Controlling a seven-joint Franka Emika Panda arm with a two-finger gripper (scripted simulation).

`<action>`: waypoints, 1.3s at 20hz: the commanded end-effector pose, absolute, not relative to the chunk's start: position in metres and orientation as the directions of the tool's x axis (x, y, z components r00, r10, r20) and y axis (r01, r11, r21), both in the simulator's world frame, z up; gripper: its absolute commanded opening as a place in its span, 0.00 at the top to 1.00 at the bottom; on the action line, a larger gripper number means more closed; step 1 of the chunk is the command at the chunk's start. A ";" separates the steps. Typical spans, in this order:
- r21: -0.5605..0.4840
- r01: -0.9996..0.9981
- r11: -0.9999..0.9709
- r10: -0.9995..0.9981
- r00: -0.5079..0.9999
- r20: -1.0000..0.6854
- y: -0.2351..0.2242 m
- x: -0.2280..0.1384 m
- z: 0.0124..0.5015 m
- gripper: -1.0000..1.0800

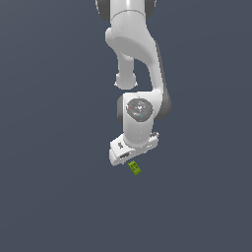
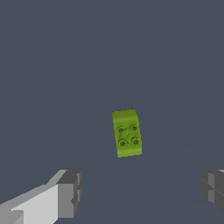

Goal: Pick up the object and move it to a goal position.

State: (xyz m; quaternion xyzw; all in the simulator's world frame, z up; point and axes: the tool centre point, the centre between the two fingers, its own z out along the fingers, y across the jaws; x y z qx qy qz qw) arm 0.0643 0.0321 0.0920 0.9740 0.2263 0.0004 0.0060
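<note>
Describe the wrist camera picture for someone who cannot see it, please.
A small yellow-green block with four round darker green marks lies on a plain dark grey surface, untouched. Nearer the camera, the two grey fingertips of the robot's gripper stand wide apart, the jaws open and holding nothing.

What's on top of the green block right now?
Nothing rests on the block: four round studs show on its face, uncovered. The open gripper is apart from it. Its underside is hidden.
</note>
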 end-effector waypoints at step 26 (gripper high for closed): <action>0.000 0.562 -0.827 0.562 0.827 0.000 0.039 0.079 0.016 0.04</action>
